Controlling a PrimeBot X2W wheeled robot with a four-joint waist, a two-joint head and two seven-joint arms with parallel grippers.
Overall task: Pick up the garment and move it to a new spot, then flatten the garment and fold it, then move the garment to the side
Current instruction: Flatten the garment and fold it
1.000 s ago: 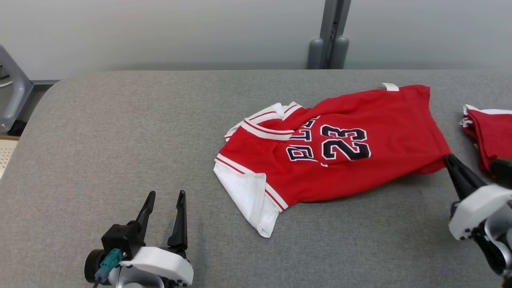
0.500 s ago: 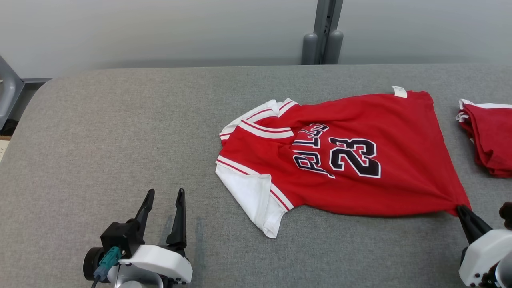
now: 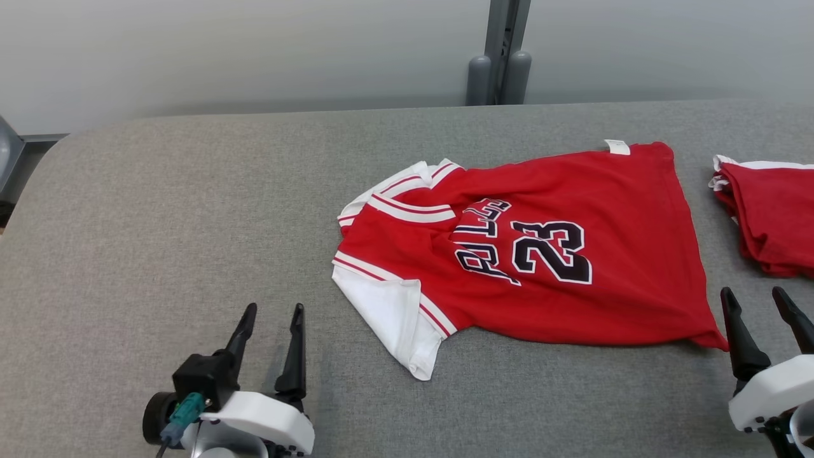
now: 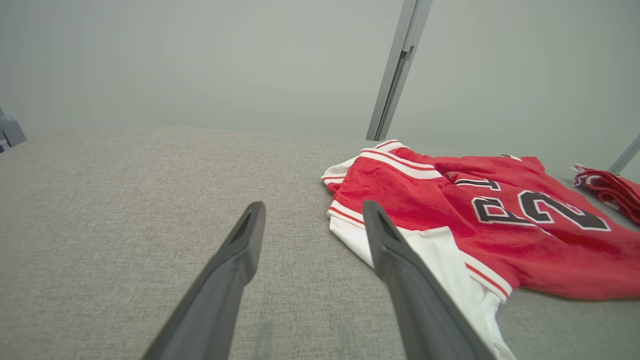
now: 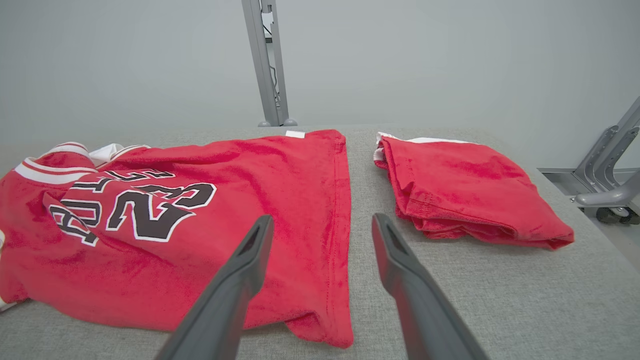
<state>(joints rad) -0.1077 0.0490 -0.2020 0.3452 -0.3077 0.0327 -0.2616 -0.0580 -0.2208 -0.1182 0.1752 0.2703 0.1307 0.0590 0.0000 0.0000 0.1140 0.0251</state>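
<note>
The garment [image 3: 572, 280] is a red jersey with white sleeves and a dark "23". It lies spread but wrinkled on the grey table [image 3: 159, 210], collar end to the left, hem to the right. My right gripper [image 3: 753, 294] stands open just right of the near hem corner, holding nothing. In the right wrist view the hem edge of the garment [image 5: 225, 210] shows between the right gripper's fingers, beyond them. My left gripper [image 3: 273, 310] is open near the front edge, left of the white sleeve. The left wrist view has the left gripper [image 4: 314, 210] beside the garment [image 4: 500, 220].
A second red garment [image 3: 769, 216], folded, lies at the table's right edge, also as the folded pile [image 5: 460, 185]. A grey post [image 3: 499, 57] rises behind the table's far edge. A metal frame [image 5: 605, 165] stands off the table's right side.
My right gripper pulled the near hem corner toward the front edge, stretching the jersey flatter, then opened and let go. The left gripper stayed put. The head camera shifted slightly.
</note>
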